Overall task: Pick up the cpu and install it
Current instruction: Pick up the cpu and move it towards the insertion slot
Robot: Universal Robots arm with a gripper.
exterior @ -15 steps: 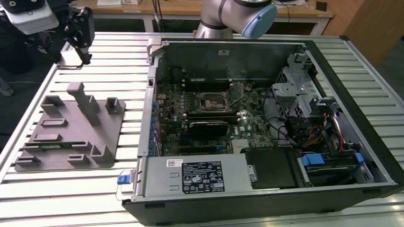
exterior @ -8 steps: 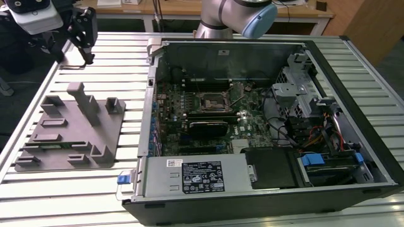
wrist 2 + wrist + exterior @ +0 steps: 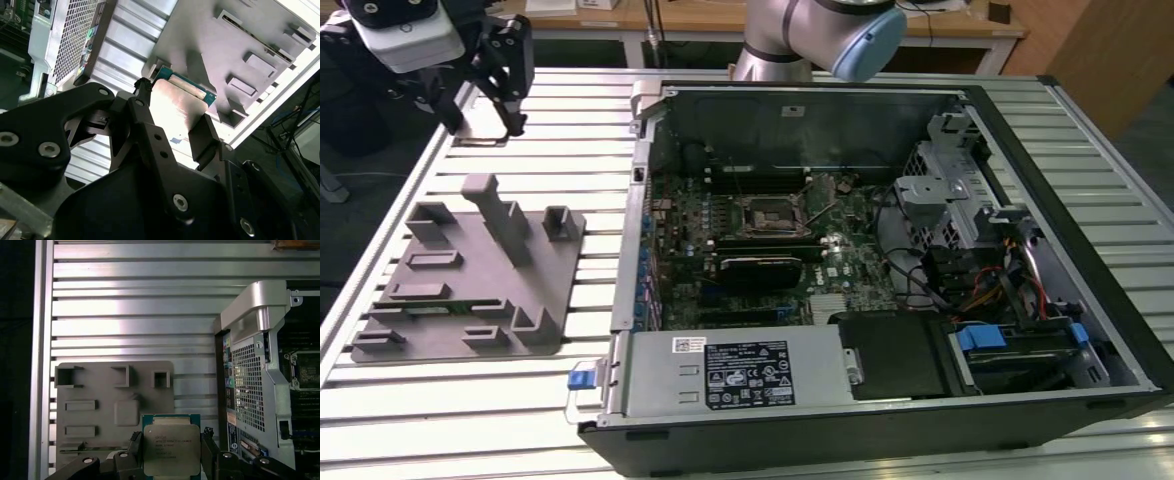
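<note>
Between the fingertips of the gripper (image 3: 171, 452) sits the cpu (image 3: 172, 449), its silver top facing up in the first wrist view. The jaws are drawn in just to the chip's width, one black finger (image 3: 135, 446) pressed to one edge and the other to the opposite edge, so the chip lies flat in the grip. In the second wrist view the green rim of the chip shows at the edge furthest from the gripper body.

Beneath and just beside the held chip is the grey fixture (image 3: 100, 405), a flat plate with raised blocks and shallow pockets; the chip overlaps its edge in the first wrist view. The fixture lies on the table (image 3: 574, 100) of ribbed aluminium slats.

In the exterior view the gripper hangs over the far corner of the table on the exterior view's left, beyond the fixture. To the exterior view's right lies the open case (image 3: 1067, 150), well apart from the chip, with the socket (image 3: 767, 212) on its board.
</note>
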